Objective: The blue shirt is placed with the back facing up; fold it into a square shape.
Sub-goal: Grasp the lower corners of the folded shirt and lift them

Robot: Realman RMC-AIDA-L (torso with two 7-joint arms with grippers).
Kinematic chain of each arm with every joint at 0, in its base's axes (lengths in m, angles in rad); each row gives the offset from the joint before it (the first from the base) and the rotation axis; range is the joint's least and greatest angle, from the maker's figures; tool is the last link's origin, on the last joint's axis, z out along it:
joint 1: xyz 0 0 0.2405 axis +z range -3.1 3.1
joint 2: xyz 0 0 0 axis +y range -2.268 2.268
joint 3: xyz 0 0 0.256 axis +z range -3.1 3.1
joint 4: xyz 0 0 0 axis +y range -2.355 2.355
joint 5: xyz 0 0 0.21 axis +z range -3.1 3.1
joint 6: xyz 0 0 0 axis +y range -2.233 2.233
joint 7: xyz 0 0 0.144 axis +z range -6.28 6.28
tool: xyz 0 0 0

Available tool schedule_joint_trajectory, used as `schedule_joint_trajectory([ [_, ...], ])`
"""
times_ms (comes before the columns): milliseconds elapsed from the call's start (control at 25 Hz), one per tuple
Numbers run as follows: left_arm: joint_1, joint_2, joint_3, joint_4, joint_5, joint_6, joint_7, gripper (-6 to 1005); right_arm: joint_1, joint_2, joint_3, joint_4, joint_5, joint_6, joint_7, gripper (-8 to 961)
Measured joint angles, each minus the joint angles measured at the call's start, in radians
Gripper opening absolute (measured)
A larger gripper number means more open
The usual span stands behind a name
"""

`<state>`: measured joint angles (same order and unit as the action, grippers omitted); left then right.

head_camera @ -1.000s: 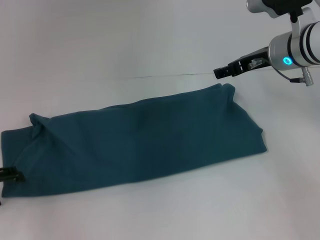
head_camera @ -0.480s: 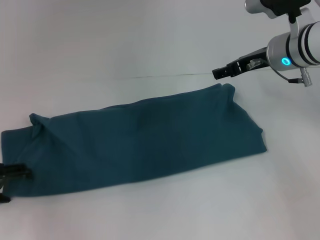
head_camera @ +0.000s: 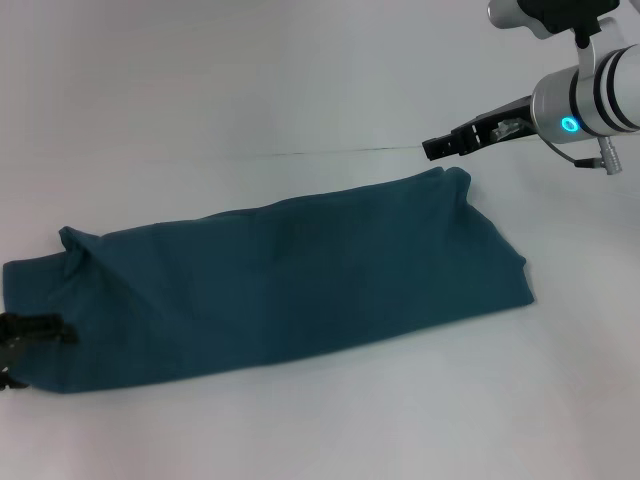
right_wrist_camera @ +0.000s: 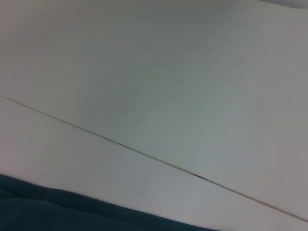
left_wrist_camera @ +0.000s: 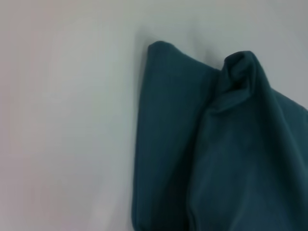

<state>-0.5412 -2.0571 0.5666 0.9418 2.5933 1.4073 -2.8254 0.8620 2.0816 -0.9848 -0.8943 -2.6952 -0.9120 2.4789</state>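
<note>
Shirt (head_camera: pixel 280 285) folded long; right gripper (head_camera: pixel 438 147) above far corner.

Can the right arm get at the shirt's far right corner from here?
Probably yes: the right end effector hangs just beyond the shirt, near that corner, with only bare table between them.

You are looking at the blue shirt (head_camera: pixel 290 290), a dark teal-blue soft fabric piece lying flat on the white tabletop (head_camera: pixel 300 90), already folded into 1 long narrow band. It is running slantwise, its left end sitting near the tabletop's left edge and closer to you, its right end lying farther back toward the right. No lettering is showing on the upper face. At the left end a small crumpled peak is standing up, and the far right corner is puckering slightly.
</note>
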Motion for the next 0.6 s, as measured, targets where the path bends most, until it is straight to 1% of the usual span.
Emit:
schedule_joint_trajectory([
  [240, -0.006, -0.004, -0.002, -0.009, -0.009, -0.019, 0.043, 866, 0.0, 0.001, 0.0, 0.0, 0.0, 0.0, 0.0, 929],
  [440, -0.018, -0.004, 0.0, -0.034, -0.01, -0.029, 0.074, 650, 0.001, 0.002, 0.0, 0.0, 0.0, 0.0, 0.0, 929],
  [600, -0.026, -0.002, -0.003, -0.039, -0.011, -0.03, 0.084, 572, 0.002, 0.002, 0.0, 0.0, 0.0, -0.001, 0.001, 929],
])
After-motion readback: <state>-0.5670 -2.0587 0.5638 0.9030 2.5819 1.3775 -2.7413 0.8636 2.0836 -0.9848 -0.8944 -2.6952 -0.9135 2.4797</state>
